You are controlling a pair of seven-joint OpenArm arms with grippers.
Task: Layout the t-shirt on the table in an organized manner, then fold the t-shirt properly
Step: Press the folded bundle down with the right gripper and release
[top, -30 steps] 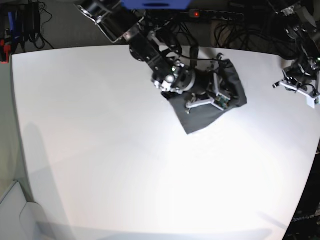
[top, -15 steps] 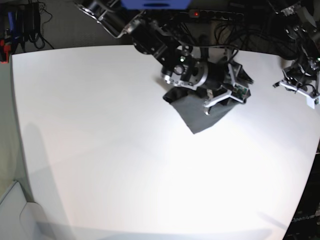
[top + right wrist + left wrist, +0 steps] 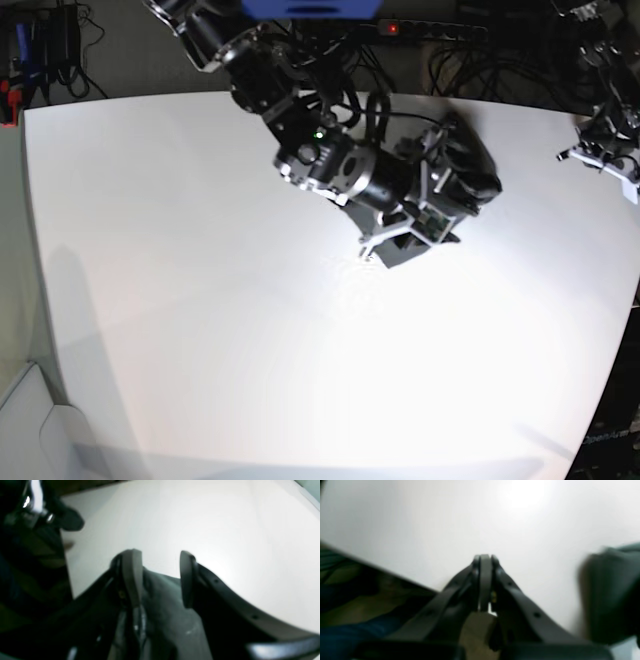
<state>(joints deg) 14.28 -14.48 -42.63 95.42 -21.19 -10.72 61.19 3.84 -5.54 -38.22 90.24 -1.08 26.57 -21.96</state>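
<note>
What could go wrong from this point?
The shirt lies bunched near the table's far edge, so a pull could drag it off. The right gripper's open fingers are high above loose fabric and may pinch several layers. The left gripper, shut and off to the side, cannot pin the cloth.

The right arm (image 3: 300,120) reaches from the far edge across the white tabletop (image 3: 200,300), its gripper (image 3: 405,235) high over the bunched dark t-shirt (image 3: 465,175), covering much of it. The left gripper (image 3: 600,155) hangs near the tabletop's right edge, well apart from the cloth. Cables (image 3: 440,50) lie behind.
</note>
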